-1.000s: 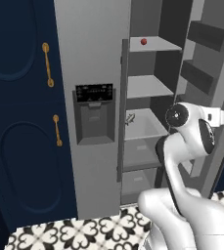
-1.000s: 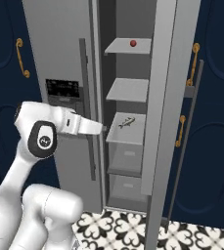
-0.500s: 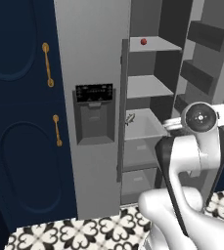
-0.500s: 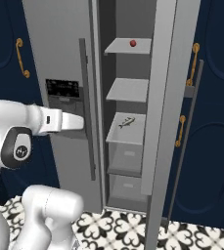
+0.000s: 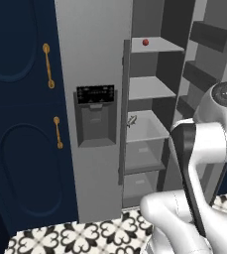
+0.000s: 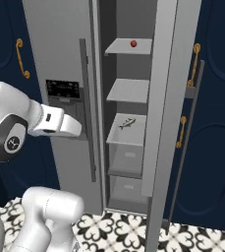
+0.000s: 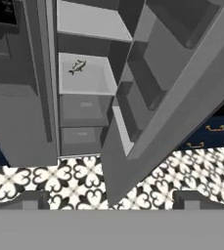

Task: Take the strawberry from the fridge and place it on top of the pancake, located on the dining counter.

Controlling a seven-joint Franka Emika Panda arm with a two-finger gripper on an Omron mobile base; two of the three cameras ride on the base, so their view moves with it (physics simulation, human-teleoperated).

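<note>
With our gripper (image 7: 108, 197) spread wide and pointed low at the fridge (image 7: 20, 122), the strawberry (image 6: 133, 43) sits well above it on the top shelf; we should raise, then reach in level.

The fridge (image 6: 60, 59) is standing with its right door (image 6: 170, 98) swung open, showing white shelves. The strawberry (image 6: 133, 44) is sitting on the top shelf (image 6: 126, 47), near its middle. Two shelves below, a small fish (image 6: 127, 122) is lying on its own. The white arm (image 6: 30, 123) is reaching across the closed left door, in front of the dark dispenser panel (image 6: 62, 89). Navy cabinets (image 6: 217, 123) with gold handles are flanking the fridge.
</note>
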